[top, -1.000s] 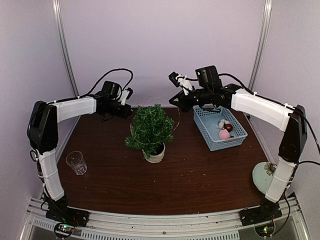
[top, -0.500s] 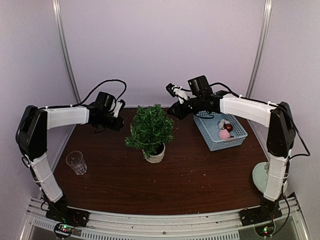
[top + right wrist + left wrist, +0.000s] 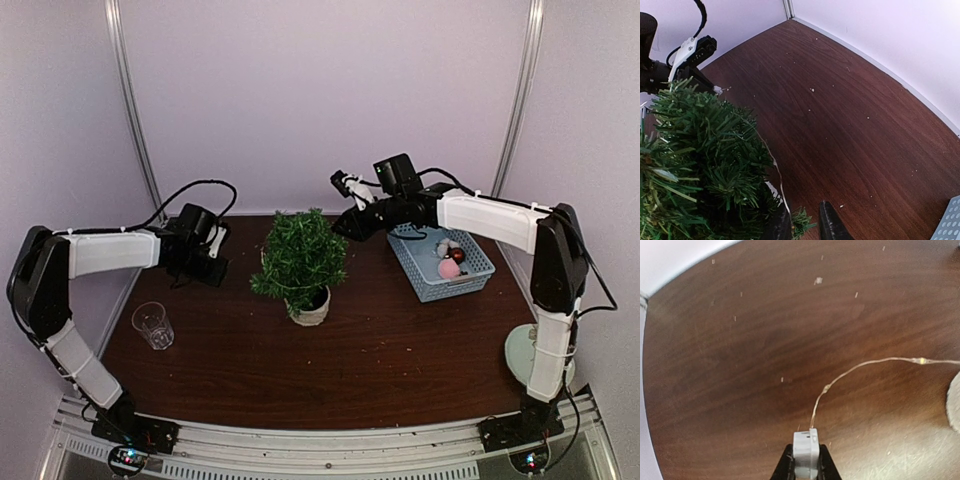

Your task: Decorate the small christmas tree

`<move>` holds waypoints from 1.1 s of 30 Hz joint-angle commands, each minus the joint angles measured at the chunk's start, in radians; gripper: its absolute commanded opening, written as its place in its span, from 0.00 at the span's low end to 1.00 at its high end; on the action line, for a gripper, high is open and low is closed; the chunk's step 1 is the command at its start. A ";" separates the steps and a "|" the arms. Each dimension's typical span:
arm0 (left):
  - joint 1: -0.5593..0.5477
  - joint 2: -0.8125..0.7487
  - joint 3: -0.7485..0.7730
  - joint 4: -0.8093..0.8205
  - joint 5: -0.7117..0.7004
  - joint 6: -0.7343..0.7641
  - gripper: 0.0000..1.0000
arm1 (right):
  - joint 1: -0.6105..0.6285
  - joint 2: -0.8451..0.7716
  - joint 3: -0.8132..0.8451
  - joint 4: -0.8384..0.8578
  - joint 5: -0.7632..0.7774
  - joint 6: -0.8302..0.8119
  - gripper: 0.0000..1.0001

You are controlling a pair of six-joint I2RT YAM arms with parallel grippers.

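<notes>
From above, the small christmas tree [image 3: 300, 255] stands upright in its white pot [image 3: 311, 309] near the middle of the table [image 3: 380, 370]. The blue basket [image 3: 408, 261] is well off to its right and a glass [image 3: 152, 325] sits at the left front. The left claw [image 3: 207, 268] hangs low to the tree's left, and the right claw [image 3: 343, 226] is at the upper branches on the other side.

The left wrist camera shows the left claw [image 3: 806, 467] pinching a little white box [image 3: 806, 447], with a thin light wire [image 3: 860, 365] curving away across the wood.

The right wrist camera shows the right claw [image 3: 802, 225] slightly spread, its fingers [image 3: 830, 225] holding nothing I can see. The wire [image 3: 775, 165] drapes down the tree [image 3: 700, 150] beside them.

I'd guess the tree is light and top-heavy on that small pot. The sprigs look springy and will snag the wire, so a tug could tip it. Better to steady it low, at the pot or trunk, and lift the wire rather than drag it
</notes>
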 commanded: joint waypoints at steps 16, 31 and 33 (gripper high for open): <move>-0.118 -0.243 -0.155 -0.097 -0.056 0.001 0.00 | -0.003 0.018 0.028 -0.015 -0.010 0.003 0.20; -0.391 -0.416 -0.127 -0.290 0.019 0.035 0.00 | 0.012 -0.010 -0.002 -0.005 -0.016 0.002 0.20; -0.404 -0.444 -0.126 -0.290 0.056 0.036 0.00 | 0.014 -0.012 -0.006 -0.002 -0.015 0.002 0.20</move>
